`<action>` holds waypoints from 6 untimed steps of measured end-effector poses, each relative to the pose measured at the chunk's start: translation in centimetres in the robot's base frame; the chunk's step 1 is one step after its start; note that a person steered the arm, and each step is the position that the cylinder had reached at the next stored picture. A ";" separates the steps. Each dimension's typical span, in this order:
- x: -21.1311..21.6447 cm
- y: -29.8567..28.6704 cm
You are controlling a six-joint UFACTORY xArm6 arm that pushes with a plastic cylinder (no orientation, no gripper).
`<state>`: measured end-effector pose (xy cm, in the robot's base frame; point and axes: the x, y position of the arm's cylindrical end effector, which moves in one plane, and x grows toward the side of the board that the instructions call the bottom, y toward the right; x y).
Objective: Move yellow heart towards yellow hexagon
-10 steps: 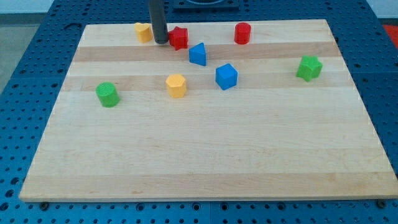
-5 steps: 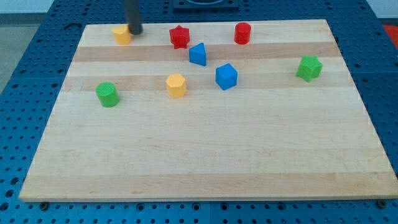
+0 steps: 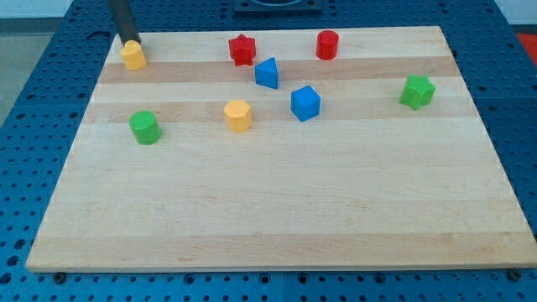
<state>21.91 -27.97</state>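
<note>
Yellow heart (image 3: 132, 56), light and slippery on wood, sits touching my bare tip (image 3: 130, 42); I'd push its top-left face toward yellow hexagon (image 3: 238, 115).

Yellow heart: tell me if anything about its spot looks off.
The yellow heart sits at the board's top-left corner, near the edge, with my tip just above it. The yellow hexagon lies well down to the right.

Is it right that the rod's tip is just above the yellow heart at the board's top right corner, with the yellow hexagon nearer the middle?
Not quite. The camera view shows my tip just above the yellow heart at the board's top left corner; the yellow hexagon is nearer the middle.
</note>
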 end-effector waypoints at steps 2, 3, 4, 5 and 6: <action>3.7 0.1; 2.9 2.9; 2.3 4.8; 2.4 6.8; 3.5 8.9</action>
<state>25.37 -19.04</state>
